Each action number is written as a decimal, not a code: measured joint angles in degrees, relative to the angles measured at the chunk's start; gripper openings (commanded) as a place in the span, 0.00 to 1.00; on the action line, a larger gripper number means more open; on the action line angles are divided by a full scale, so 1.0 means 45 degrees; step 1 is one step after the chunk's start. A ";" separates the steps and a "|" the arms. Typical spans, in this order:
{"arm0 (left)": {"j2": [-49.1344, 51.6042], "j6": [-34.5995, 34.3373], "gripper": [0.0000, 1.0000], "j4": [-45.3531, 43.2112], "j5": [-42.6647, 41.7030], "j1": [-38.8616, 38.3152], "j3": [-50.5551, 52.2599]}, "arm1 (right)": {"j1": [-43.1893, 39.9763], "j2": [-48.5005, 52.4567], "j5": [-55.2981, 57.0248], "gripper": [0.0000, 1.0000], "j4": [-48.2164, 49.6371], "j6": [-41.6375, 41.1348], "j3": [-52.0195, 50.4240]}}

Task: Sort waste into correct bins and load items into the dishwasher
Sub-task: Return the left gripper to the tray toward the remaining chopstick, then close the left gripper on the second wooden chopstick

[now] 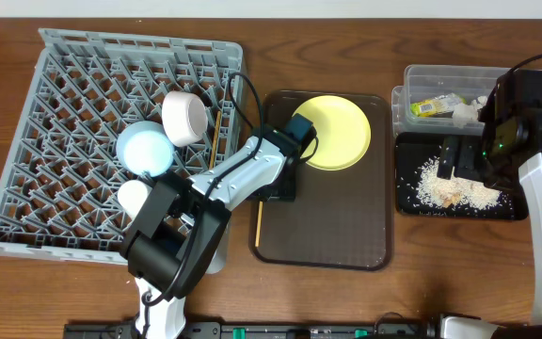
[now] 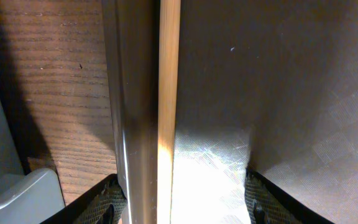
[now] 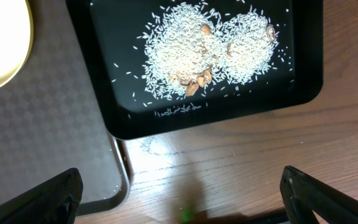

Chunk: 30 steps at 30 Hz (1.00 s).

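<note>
Wooden tabletop (image 1: 440, 273) carried the brown tray (image 2: 278, 93); one chopstick (image 2: 168, 93) lay along its left rim. We held the left gripper (image 2: 182, 193) half open astride it, the right gripper (image 3: 182, 190) wide. Closing off-centre could catch the rim and flick the thin stick away.

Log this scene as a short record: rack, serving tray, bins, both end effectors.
rack: grey dish rack holds white bowl, light blue bowl, cream cup
serving tray: brown, yellow plate on it, chopstick along its left edge
clear tub: snack wrapper, white tissue
black tray: rice crumbs
left end effector: open, straddling the chopstick
right end effector: open, empty, by the black tray
</note>
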<state>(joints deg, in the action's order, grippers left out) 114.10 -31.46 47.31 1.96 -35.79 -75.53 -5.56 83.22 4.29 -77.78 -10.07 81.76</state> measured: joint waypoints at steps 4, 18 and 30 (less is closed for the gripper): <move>-0.0223 -0.0005 0.64 -0.0005 -0.0005 0.0000 0.0053 | 0.0000 0.0000 0.0000 0.99 -0.0010 0.0005 0.0000; -0.0724 -0.0005 0.64 -0.0272 -0.0015 -0.0476 0.0053 | 0.0000 0.0000 0.0000 0.99 -0.0136 0.0000 0.0000; -0.0724 -0.0005 0.64 -0.1141 -0.0010 -0.0476 0.0690 | 0.0000 0.0000 0.0000 0.99 -0.0170 0.0000 0.0000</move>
<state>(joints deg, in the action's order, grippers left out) 110.85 -31.48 42.17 1.91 -37.93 -72.42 -5.56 83.22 4.29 -78.54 -10.07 81.76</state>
